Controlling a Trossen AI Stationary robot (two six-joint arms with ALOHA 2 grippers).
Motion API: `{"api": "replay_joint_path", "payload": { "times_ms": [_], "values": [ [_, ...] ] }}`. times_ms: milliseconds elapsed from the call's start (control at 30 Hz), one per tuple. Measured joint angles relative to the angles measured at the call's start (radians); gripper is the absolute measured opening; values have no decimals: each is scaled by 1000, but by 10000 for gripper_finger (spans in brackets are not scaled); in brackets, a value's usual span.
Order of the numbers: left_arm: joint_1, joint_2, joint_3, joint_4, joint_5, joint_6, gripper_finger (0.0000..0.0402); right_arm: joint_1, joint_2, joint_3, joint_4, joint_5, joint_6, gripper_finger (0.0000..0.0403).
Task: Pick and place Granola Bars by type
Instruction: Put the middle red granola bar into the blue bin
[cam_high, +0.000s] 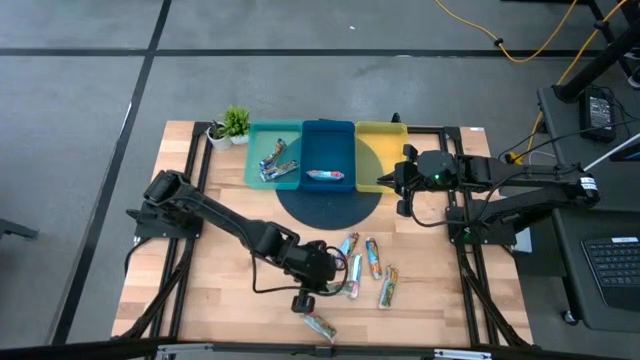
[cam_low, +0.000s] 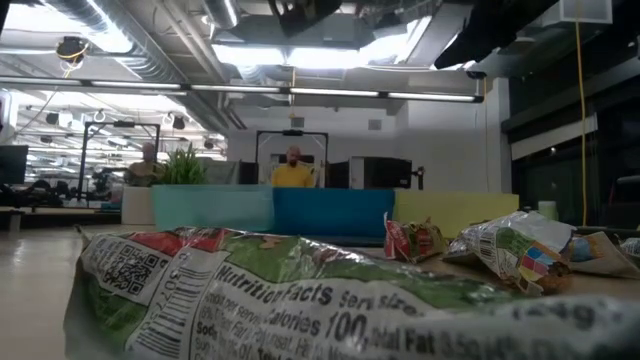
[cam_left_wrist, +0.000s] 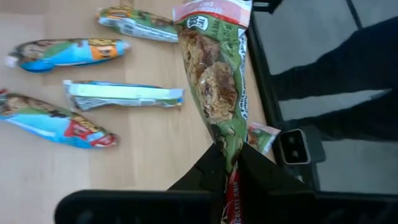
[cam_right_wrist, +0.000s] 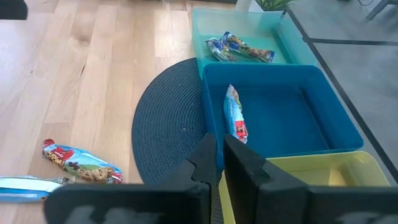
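My left gripper (cam_high: 303, 300) hovers near the table's front edge, shut on a green granola bar with red ends (cam_left_wrist: 214, 81), (cam_high: 322, 325). Several more granola bars (cam_high: 365, 265) lie loose on the wood to its right and farther back. Two bars (cam_high: 275, 165) lie in the teal tray (cam_high: 255, 150) and one bar (cam_right_wrist: 235, 115) in the blue tray (cam_high: 328, 135). My right gripper (cam_right_wrist: 219, 163) is shut with nothing in it, above the near wall between the blue and yellow trays. Another bar's end (cam_left_wrist: 262, 135) peeks out under the held one. My left gripper pinches the green bar's red end seal (cam_left_wrist: 231, 186) between its two fingers. The fingers slant downward toward the right and lie along the bar. The bar sticks out straight ahead of the fingertips, its far end (cam_left_wrist: 211, 12) free and seemingly clear of the table.
A yellow tray (cam_high: 385, 135) stands right of the blue one, a small potted plant (cam_high: 230, 125) left of the teal one. A dark round mat (cam_high: 330, 205) lies before the trays. A green wrapper (cam_low: 300, 290) fills the low view's foreground. A person (cam_low: 292, 170) stands far behind.
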Motion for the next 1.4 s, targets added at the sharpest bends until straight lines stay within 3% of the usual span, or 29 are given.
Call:
{"api": "replay_joint_path", "payload": {
  "times_ms": [533, 833, 1067, 1400],
  "values": [
    [79, -41, 0, -47, -38, 3, 14, 0, 0, 0, 0, 0, -4, 34],
    [228, -193, 0, -248, -127, 105, 13, 0, 0, 0, 0, 1, -37, 34],
    [355, -273, 0, -267, -163, 148, 13, 0, 0, 0, 11, 1, -56, 34],
    [457, -278, 0, -267, -171, 196, 13, 0, 0, 0, 19, 2, -88, 34]
  ]
}}
